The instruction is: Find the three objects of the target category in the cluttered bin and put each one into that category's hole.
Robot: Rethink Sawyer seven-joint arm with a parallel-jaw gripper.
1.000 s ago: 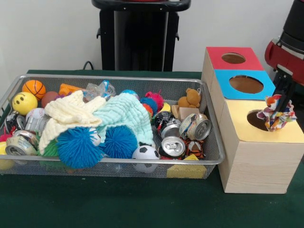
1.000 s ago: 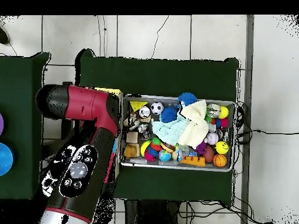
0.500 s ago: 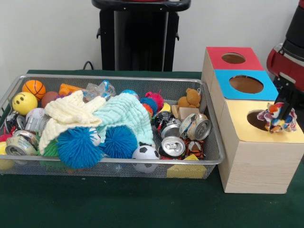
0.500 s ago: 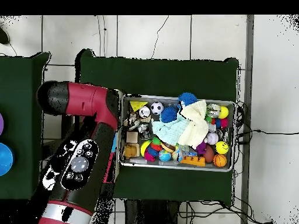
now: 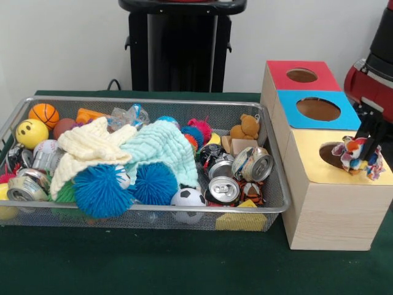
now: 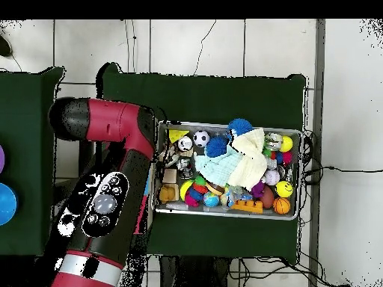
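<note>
A multicoloured plush toy (image 5: 356,156) hangs low over the right edge of the hole (image 5: 330,155) in the yellow box (image 5: 331,190), touching or nearly touching the box top. My gripper (image 5: 367,140) comes down from the right and is shut on the toy's top. The wire mesh bin (image 5: 153,212) to the left holds a brown teddy bear (image 5: 247,127) near its right end, and a striped orange plush (image 5: 252,192) under the cans. In the overhead view my red arm (image 6: 112,187) covers the boxes and hides the gripper beside the bin (image 6: 224,124).
Behind the yellow box stand a blue-topped box (image 5: 288,110) and a red-topped box (image 5: 279,70), each with a round hole. The bin is piled with cloths (image 5: 153,147), spiky blue balls (image 5: 101,190), drink cans (image 5: 224,189) and small sport balls (image 5: 44,114).
The plush toy has shifted slightly at the same height, and is still low over the right edge of the hole in the yellow box. The arm has swung a little in the overhead view.
</note>
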